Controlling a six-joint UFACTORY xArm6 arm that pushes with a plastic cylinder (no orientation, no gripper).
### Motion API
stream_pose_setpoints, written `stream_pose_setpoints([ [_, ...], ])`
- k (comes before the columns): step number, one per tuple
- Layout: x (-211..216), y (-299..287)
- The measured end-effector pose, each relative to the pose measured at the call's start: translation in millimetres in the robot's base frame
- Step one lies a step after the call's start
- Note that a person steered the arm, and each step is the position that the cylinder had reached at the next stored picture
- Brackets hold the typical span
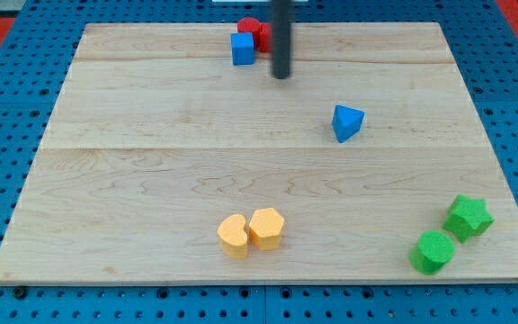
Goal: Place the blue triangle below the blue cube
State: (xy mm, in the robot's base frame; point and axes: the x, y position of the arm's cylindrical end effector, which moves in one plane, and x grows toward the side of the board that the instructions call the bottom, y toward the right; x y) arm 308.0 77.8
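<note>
The blue triangle (348, 122) lies on the wooden board right of the middle. The blue cube (243, 49) stands near the view's top, left of centre, touching a red block (254, 32) behind it. My tip (281, 76) is at the end of the dark rod near the view's top. It is just right of the blue cube and up-left of the blue triangle, touching neither.
Two yellow blocks, a heart shape (233, 235) and a hexagon shape (267, 228), sit together near the view's bottom centre. A green star (468, 217) and a green cylinder (433, 252) sit at the bottom right. The board's edge (268, 283) runs along the bottom.
</note>
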Motion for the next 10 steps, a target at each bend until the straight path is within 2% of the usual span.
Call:
stream_pose_setpoints([
  [1,46.0,115.2],
  [2,115.9,60.2],
  [3,102.6,-24.0],
  [4,53.0,-64.6],
  [5,111.8,-49.7],
  [6,109.1,5.8],
  [8,37.9,-44.2],
  [9,24.9,-2.0],
  [10,-3.4,-43.0],
])
